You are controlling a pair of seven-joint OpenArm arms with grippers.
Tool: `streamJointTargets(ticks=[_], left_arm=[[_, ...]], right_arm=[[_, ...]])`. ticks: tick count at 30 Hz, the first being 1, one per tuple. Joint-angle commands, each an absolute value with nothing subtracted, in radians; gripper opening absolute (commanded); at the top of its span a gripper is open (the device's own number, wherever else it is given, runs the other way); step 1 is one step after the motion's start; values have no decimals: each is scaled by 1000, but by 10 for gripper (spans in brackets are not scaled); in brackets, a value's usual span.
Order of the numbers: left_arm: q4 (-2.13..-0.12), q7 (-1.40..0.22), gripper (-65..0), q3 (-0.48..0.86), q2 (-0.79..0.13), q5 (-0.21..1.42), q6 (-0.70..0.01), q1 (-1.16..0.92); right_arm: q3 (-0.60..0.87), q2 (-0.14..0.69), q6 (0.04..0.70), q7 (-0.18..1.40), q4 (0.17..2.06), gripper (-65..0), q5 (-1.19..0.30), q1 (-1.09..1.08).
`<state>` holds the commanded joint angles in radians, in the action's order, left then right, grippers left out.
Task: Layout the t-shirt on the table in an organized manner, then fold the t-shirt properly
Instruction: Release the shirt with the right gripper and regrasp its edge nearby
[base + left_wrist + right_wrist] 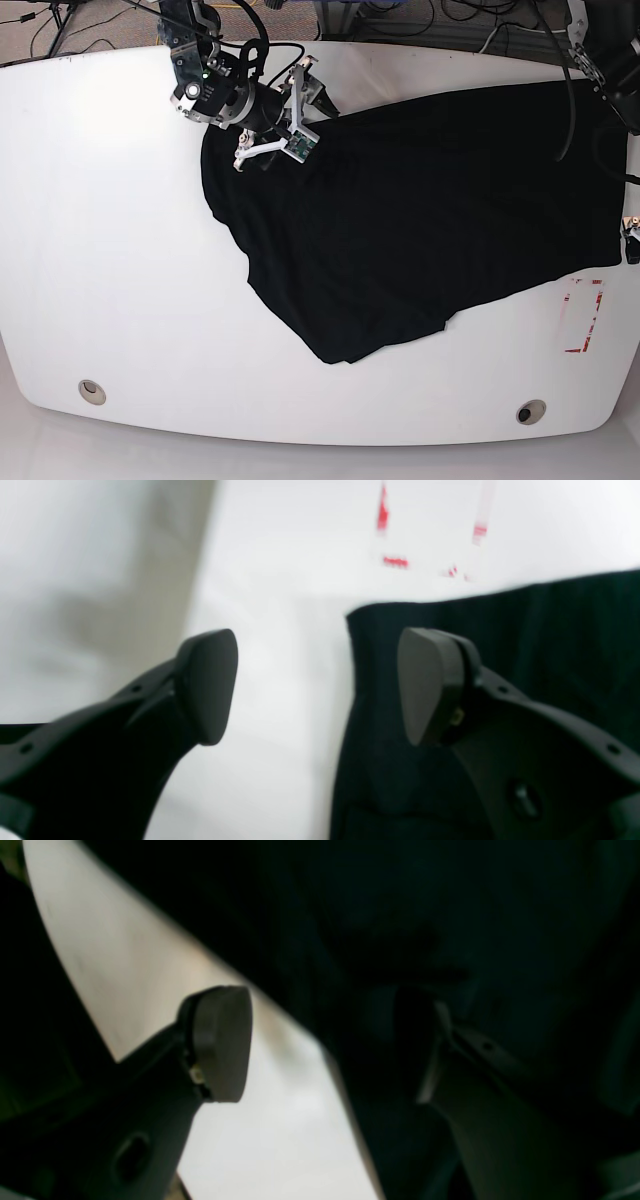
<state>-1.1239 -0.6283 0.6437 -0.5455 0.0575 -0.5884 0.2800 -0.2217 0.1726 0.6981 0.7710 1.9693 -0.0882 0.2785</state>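
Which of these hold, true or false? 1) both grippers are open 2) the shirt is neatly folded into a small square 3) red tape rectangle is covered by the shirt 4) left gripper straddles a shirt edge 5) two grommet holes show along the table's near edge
1) True. The left gripper and the right gripper both have jaws spread wide.
2) False. The t-shirt lies spread out, unfolded and uneven across the table.
3) False. The red tape rectangle sits on bare table beside the shirt's lower corner.
4) True. In the left wrist view one fingertip is over white table and the other over black cloth.
5) True. Left grommet hole and right grommet hole.
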Motion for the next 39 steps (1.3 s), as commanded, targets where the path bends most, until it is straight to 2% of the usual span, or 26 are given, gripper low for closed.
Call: streamJointTargets(ticks=[3,5,8,12,17,19,22,31,39], left_arm=[[-1170,-634,-192,653,-545,58,-588,246],[-1188,-634,-192,657,-545,58,-588,226],[-1210,-634,-192,664,-545,58,-590,196],[-1213,-634,-192,664,-545,59,-590,171],[-1213,-633,-192,665,-545,59,-590,150],[-1213,-631,-192,665,-545,59,-591,148],[-1213,-631,-192,665,-544,59,-591,148],[-1213,-631,-192,665,-544,59,-591,148],[-1210,-631,-192,664,-542,59,-591,147]], right_arm=[[-225,170,698,753,1968,-239,-48,278],[-223,170,698,751,1968,-279,-44,278],[-222,170,698,751,1968,-388,-39,268],[-222,170,698,751,1962,-479,-35,251],[-211,171,698,750,1919,-515,-35,231],[-199,171,698,750,1903,-509,-41,228],[-197,170,698,750,1899,-463,-42,228],[-200,170,698,750,1980,-241,-42,278],[-197,170,698,750,1954,-230,-44,278]])
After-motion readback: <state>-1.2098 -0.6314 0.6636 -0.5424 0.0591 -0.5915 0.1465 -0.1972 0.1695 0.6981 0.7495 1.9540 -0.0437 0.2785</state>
